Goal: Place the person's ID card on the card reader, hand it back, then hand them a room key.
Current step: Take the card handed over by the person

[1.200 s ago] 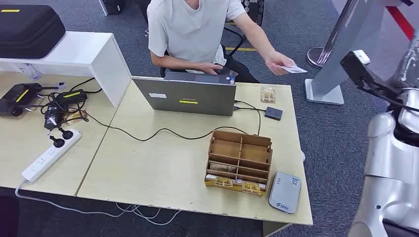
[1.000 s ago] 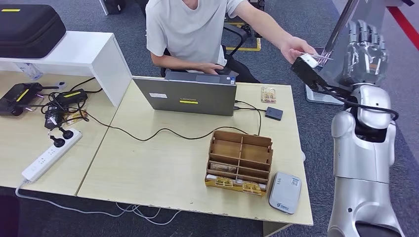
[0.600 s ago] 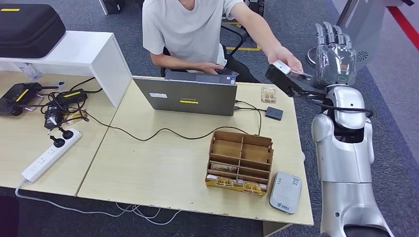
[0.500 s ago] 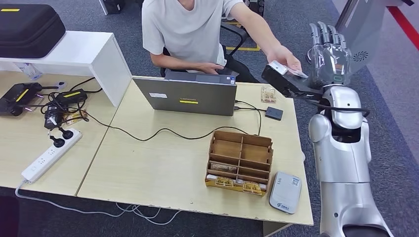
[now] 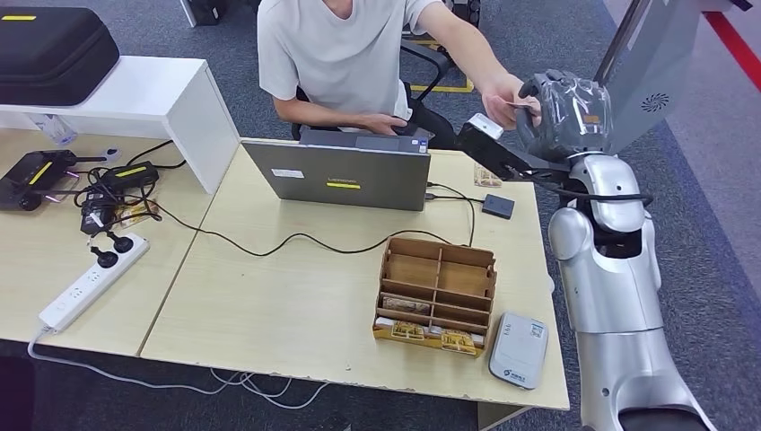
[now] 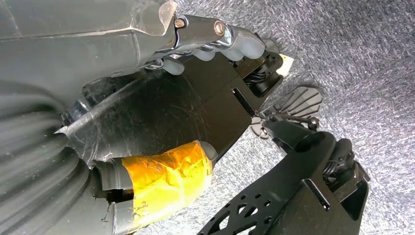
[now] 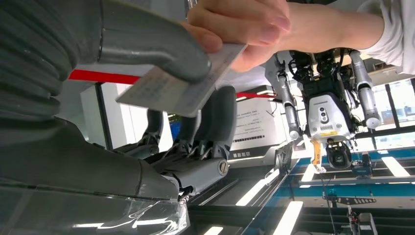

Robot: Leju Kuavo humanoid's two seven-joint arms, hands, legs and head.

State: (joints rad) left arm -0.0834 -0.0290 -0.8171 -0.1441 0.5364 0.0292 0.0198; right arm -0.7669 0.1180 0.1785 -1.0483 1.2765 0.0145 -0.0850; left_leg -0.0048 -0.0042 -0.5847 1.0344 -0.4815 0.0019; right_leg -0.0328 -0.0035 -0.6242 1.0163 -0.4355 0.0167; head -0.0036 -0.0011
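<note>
The ID card [image 7: 181,85] is sitting in the upper right of the head view, between the person's hand [image 5: 505,91] and the right hand [image 5: 564,112]. That hand is raised, its thumb [image 7: 147,46] and fingers pinching the card while the person is holding its far end.

The left hand [image 6: 161,117] is hanging over the floor, apparently holding nothing.

The card reader [image 5: 518,348] is lying at the lower right table corner.

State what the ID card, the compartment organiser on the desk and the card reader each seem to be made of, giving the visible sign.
ID card: probably thin matt plastic, flat and stiff between the person's hand and the right hand.
Organiser: looks like brown cardboard or thin wood, with raw slotted dividers.
Card reader: likely smooth moulded grey plastic, with rounded corners.
</note>
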